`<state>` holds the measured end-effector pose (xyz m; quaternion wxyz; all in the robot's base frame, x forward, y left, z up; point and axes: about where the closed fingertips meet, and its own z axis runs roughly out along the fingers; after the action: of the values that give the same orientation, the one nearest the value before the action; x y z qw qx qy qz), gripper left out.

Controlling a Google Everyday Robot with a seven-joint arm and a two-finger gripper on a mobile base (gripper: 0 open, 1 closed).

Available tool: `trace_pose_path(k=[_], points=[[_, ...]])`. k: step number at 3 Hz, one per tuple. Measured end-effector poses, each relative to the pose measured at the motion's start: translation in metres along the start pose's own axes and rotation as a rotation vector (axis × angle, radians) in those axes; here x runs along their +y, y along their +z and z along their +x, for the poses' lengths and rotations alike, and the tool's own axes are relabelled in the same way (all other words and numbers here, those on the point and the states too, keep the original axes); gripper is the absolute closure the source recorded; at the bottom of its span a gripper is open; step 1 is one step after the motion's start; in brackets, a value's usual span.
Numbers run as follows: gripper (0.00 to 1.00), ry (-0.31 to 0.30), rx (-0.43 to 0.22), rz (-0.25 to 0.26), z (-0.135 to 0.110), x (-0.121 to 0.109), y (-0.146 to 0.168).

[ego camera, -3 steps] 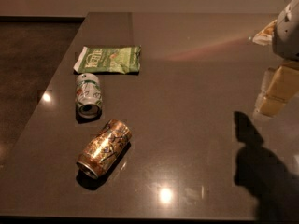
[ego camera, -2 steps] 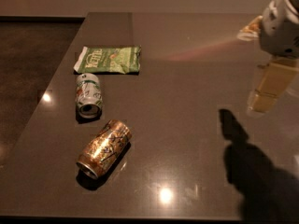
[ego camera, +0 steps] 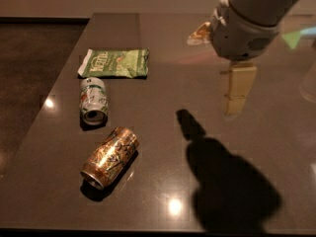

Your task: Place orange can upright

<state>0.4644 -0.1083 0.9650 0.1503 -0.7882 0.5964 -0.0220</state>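
Note:
The orange can [ego camera: 109, 157] lies on its side on the dark table [ego camera: 163, 107], front left, with its open end towards the near edge. It is shiny orange-gold with dark and pale print. My gripper [ego camera: 238, 95] hangs from the grey arm at the upper right, above the table. It is well to the right of the can, farther back, and holds nothing that I can see.
A white and green can [ego camera: 94, 100] lies on its side just behind the orange can. A green snack bag [ego camera: 115, 63] lies flat behind that. The arm's shadow [ego camera: 227, 181] falls on the table front right. The table's left edge borders dark floor.
The arm and gripper have moved left, further into view and closer to the table's middle. Their shadow has shifted left too. The cans and the bag have not moved.

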Motion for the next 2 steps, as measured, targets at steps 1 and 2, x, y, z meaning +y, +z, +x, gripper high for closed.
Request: trace_pose_path(k=[1,2], points=[[0.00,-0.175,-0.022,-0.042,-0.033,-0.003,0.020],[0.00,-0.350,-0.031,-0.095,-0.063,0.010,0.039]])
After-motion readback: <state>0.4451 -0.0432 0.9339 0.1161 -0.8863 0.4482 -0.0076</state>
